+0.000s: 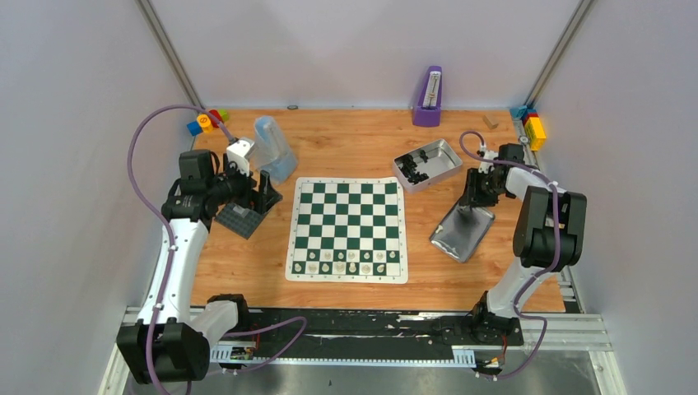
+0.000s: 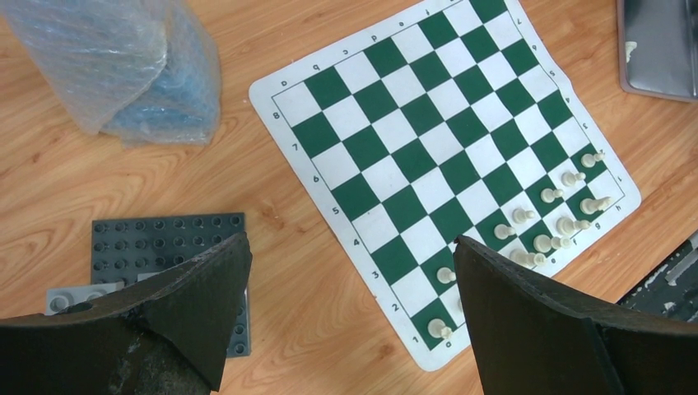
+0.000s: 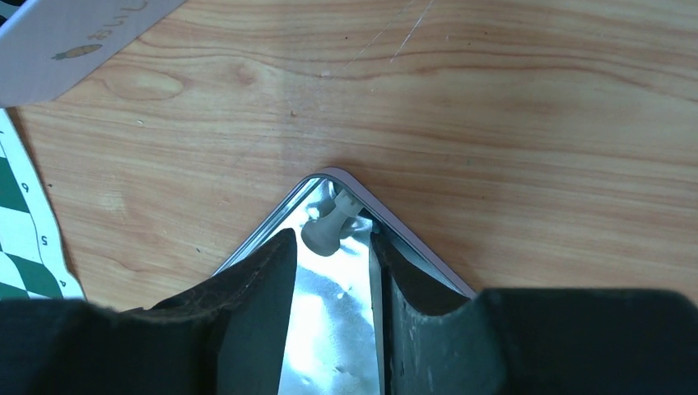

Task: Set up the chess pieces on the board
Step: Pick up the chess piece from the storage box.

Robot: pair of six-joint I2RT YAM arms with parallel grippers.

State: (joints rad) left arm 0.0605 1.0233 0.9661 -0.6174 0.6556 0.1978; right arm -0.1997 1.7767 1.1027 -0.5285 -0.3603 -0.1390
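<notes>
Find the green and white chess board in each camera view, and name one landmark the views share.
Top external: the board lies in the middle of the picture.
Left wrist: it fills the upper right, tilted.
Right wrist: only a sliver shows at the left edge.
Shared landmark: the flat silver tray beside the board's right side.

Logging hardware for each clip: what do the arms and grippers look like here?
Both arms alternate white links with bulky black joint housings: left arm, right arm. A purple cable loops along each. The left gripper and right gripper each carry two matte black, wedge-shaped fingers with rough, worn edges. No markings are legible.
</notes>
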